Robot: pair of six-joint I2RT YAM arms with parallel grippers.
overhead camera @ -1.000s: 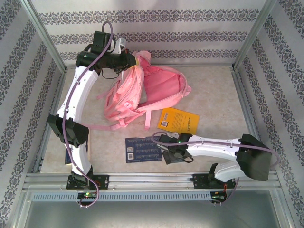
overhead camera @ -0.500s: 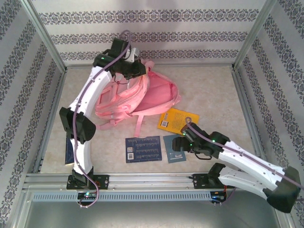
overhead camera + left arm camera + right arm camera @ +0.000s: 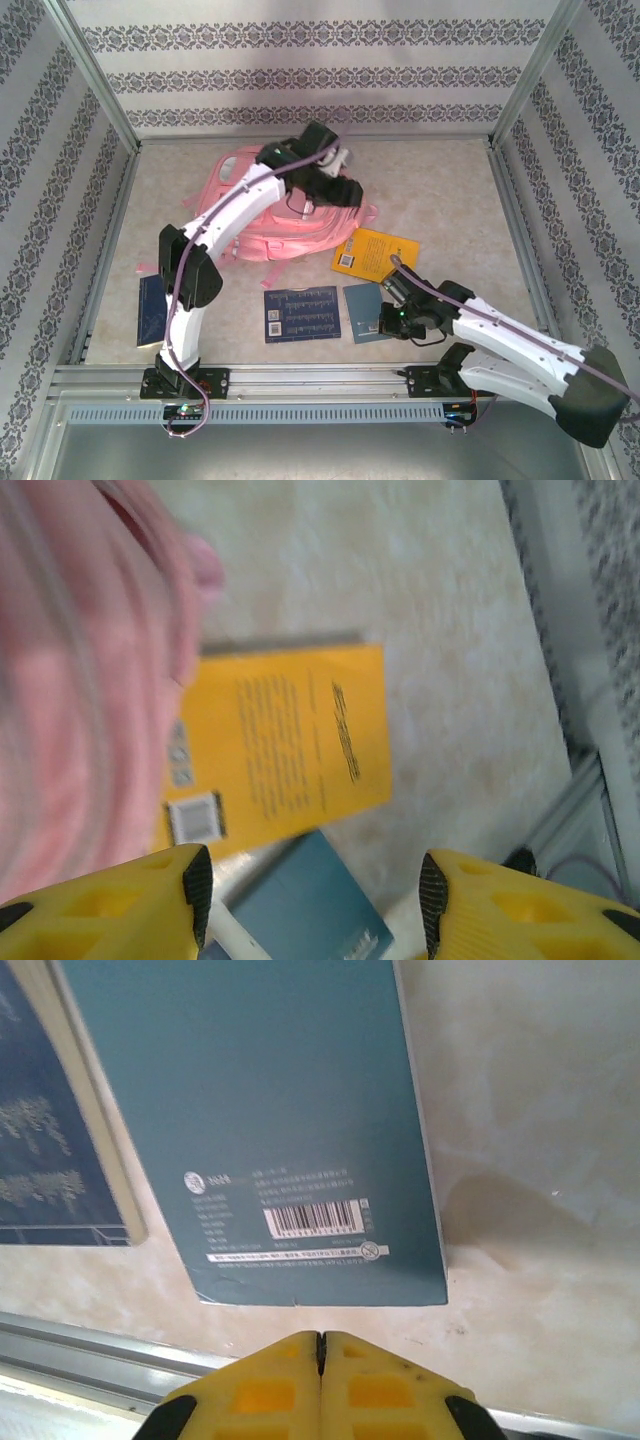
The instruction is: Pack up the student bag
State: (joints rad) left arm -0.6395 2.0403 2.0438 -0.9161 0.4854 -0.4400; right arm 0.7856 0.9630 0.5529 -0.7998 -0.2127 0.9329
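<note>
The pink student bag (image 3: 262,222) lies slumped on the table's back-left part, with my left arm stretched across it. At the bag's right edge my left gripper (image 3: 345,193) is open and holds nothing. In the left wrist view its yellow fingers (image 3: 150,900) stand wide apart over the table, the gripper (image 3: 310,890) sitting beside the bag's pink fabric (image 3: 80,680) and above a yellow book (image 3: 285,740). My right gripper (image 3: 320,1345) is shut on nothing, hovering just short of the near edge of a teal book (image 3: 270,1130), near the table's front (image 3: 385,322).
The yellow book (image 3: 375,253) lies right of the bag. A dark blue book (image 3: 302,313) sits beside the teal book (image 3: 360,300). Another dark blue book (image 3: 152,310) lies at the front left. A metal rail (image 3: 320,378) borders the near edge. Bare tabletop (image 3: 450,200) spreads at the back right.
My left arm swung right and down, its jaws opened, and the bag dropped flat. The right gripper shut and settled near the teal book's front edge.
</note>
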